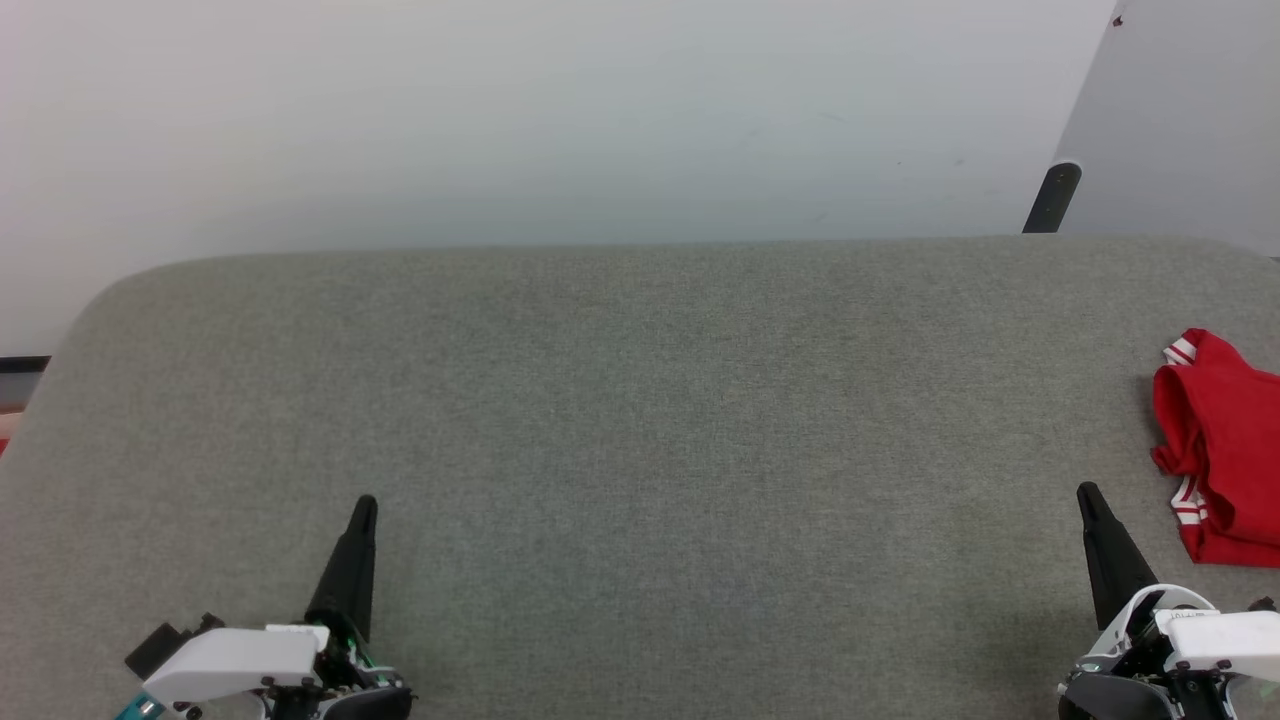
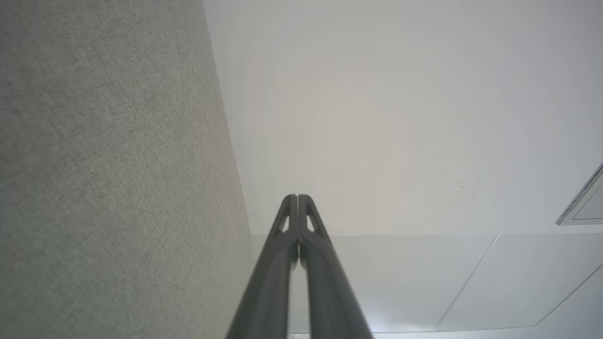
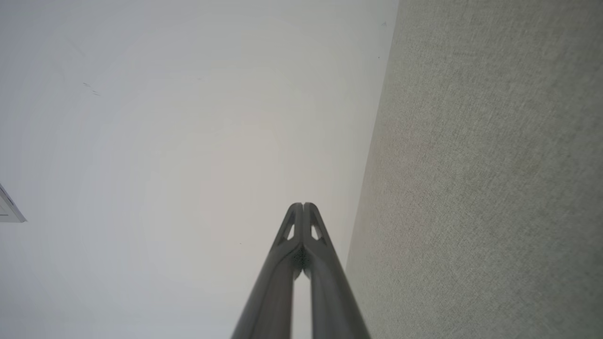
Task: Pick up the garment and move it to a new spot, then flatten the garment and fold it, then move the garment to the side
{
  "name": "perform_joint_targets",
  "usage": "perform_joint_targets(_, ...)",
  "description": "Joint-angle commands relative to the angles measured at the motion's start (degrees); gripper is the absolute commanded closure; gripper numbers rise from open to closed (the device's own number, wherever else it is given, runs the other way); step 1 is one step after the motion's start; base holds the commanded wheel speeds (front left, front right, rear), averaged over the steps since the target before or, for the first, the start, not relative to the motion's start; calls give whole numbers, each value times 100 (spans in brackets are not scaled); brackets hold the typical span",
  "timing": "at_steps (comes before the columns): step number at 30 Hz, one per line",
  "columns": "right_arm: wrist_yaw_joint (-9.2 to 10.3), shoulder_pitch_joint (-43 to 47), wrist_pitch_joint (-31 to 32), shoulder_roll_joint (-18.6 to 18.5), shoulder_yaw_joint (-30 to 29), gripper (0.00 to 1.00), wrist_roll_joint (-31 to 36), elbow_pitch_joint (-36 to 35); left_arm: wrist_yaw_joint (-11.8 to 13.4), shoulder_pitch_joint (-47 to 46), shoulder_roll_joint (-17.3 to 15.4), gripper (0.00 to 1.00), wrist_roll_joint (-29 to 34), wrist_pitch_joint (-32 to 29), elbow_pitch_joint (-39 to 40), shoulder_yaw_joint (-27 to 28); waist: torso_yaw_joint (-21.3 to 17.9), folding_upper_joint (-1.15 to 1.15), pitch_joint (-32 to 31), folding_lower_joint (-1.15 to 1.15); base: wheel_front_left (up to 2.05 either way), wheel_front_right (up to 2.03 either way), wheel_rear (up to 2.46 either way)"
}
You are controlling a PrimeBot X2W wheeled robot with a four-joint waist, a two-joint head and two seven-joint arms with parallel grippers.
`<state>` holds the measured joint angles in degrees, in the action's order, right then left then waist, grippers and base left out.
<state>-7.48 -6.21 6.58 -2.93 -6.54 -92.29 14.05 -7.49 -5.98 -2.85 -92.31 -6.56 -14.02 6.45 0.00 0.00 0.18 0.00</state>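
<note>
The garment [image 1: 1222,445], red with red-white striped trim, lies folded in a small bundle at the right edge of the grey fabric table [image 1: 640,450], partly cut off by the head view's border; its lettering is hidden. My right gripper [image 1: 1087,492] rests at the lower right, just left of the garment and apart from it, fingers pressed together on nothing. My left gripper [image 1: 365,503] sits at the lower left, far from the garment. The left wrist view has the left gripper [image 2: 297,197] shut and bare, and the right wrist view has the right gripper [image 3: 303,205] shut and bare.
Behind the table runs a pale wall [image 1: 560,110]. A light panel [image 1: 1180,110] with a dark leg [image 1: 1052,197] stands at the back right. The table's far edge is rounded at its left corner [image 1: 110,290].
</note>
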Motion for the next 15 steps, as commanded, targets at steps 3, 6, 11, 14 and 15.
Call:
perform_joint_targets(3,-2,-12,11,18,-1,100,-24,1,0,-59,4,100,-20,-13,-6,14,0,0,0,0,0,0,0)
perform_joint_targets(6,-2,-12,11,18,-1,100,-24,1,0,-59,4,100,-20,-13,-5,14,0,0,0,0,0,0,0)
perform_joint_targets(11,-2,-12,11,18,-1,100,-24,1,0,-59,4,100,-20,-13,-5,14,0,0,0,0,0,0,0)
perform_joint_targets(14,-2,-12,11,18,-1,100,-24,1,0,-59,4,100,-20,-13,-5,14,0,0,0,0,0,0,0)
perform_joint_targets(15,-2,-12,11,18,-1,100,-24,1,0,-58,4,100,-20,-13,-5,14,0,0,0,0,0,0,0)
